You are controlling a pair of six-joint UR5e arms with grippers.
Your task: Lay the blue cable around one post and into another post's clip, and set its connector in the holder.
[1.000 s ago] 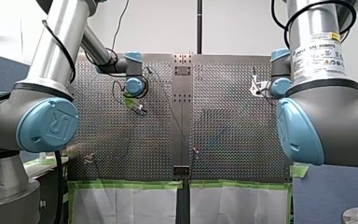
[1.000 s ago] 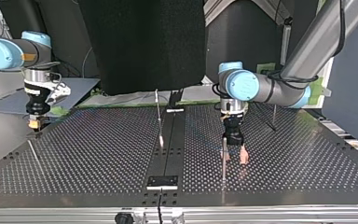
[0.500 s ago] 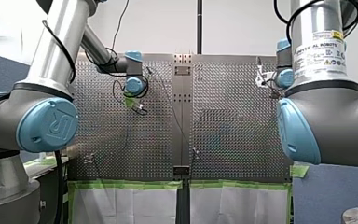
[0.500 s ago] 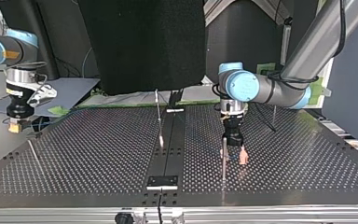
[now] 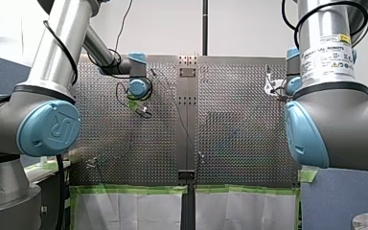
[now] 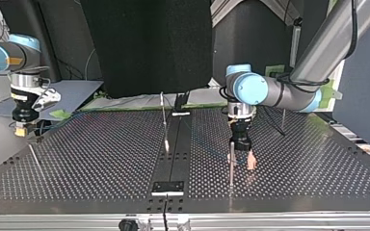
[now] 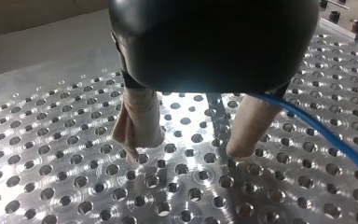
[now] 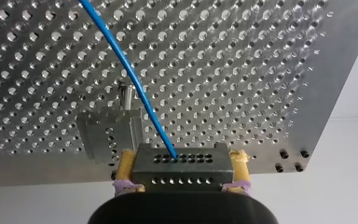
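— Snagging worries me: the cable (image 8: 121, 65) runs straight past the holder (image 8: 107, 133), and a tug could twist the connector (image 8: 182, 170) before it seats.
— Right gripper (image 8: 182, 161)?
— Pinching the connector, just beside the holder, not in it.
— Left gripper (image 7: 189, 144)?
— Spread wide, holding nothing, well away from the holder. The cable passes beside one finger (image 7: 251, 126).

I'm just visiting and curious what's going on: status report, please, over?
Left gripper open, empty, low over table. Right gripper shut on connector, blue cable trailing from it. Connector not yet in holder. Nothing seen blocking.
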